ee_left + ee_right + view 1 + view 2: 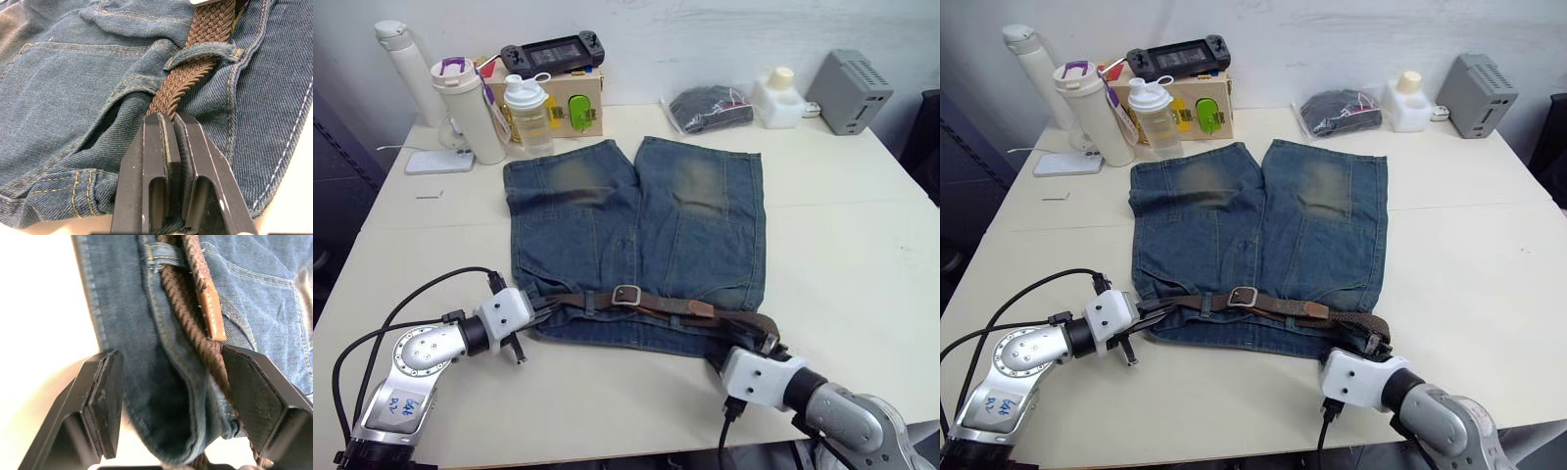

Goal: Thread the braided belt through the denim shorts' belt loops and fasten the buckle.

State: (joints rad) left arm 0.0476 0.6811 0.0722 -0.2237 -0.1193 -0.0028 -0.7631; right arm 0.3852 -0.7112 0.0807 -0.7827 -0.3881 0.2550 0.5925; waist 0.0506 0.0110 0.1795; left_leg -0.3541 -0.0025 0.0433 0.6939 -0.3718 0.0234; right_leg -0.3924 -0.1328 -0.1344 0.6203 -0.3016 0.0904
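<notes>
near the front edge of the desk (862, 294) the denim shorts (636, 235) lie flat, waistband toward the robot and legs pointing to the far edge. the braided belt (656, 304) runs along the waistband, and the buckle (626, 295) sits at about the middle with the leather tip (211, 308) lying just past it toward the right side, so the belt looks threaded and possibly already fastened; whether the prong is seated cannot be made out.

the left gripper (168, 127) is at the left end of the waistband, its fingers pinched tight on the belt just short of one of the belt loops (205, 51), through which the strap passes. the right gripper (168, 382) is spread wide at the right end of the waistband, straddling the folded corner of the shorts and the belt, holding nothing.

judging from this, the work is in its last stage: taking up slack and settling the belt. the next move probably calls for a gentle pull along the waistband without dragging the shorts, while the right side steadies the cloth.

bottles and boxes stand along the far edge.
</notes>
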